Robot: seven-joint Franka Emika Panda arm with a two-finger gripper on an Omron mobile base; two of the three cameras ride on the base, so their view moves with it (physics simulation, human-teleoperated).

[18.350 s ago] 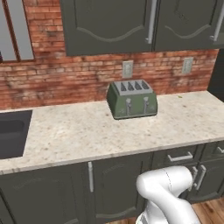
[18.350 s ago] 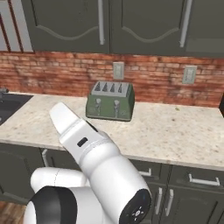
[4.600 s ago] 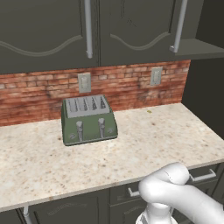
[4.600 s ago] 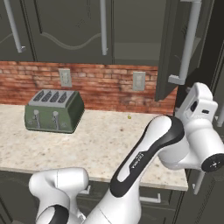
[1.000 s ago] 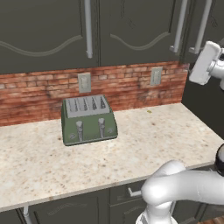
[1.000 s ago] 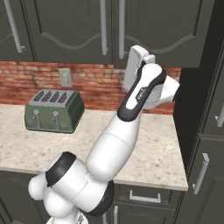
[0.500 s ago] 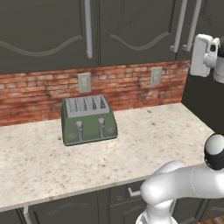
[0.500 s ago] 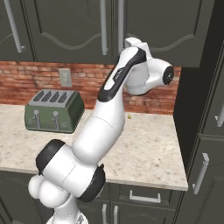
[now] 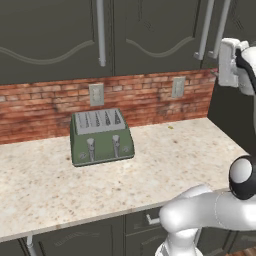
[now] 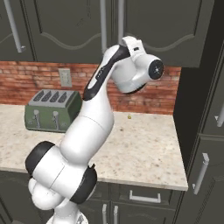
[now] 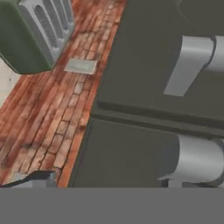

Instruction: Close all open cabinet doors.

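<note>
- Above the desk (image 9: 45, 195), the row of cabinet doors (image 9: 155, 35) now reads as one flat dark front in both base views. A few seconds ago the right base view showed the far-right panel swung out toward the room; half a second ago and now it sits flush with its neighbours. My reading is that this door is shut, and no panel in these frames stands ajar.
- Each door is a tall panel standing upright, its long axis vertical and its face turned out toward the robot. The grey bar handles (image 9: 101, 31) run vertically too, hanging near the panels' meeting edges.
- High at the right of the left base view, the arm has folded its hand (image 9: 231, 62) closer to the rightmost handles (image 9: 205, 29) than a second ago. Whether it touches a door I cannot tell.
- Seen from the hand camera, two handle stubs (image 11: 192, 65) stick out of the dark panels at close range, with the seam between two doors running across the picture.
- At the bottom left and bottom right of that hand view a sliver of each dark fingertip (image 11: 37, 178) shows, wide apart, so the tool is spread; nothing appears held.
- Down on the desk, the green toaster (image 9: 101, 137) stands against the brick wall (image 9: 45, 107), well apart from the arm.
</note>
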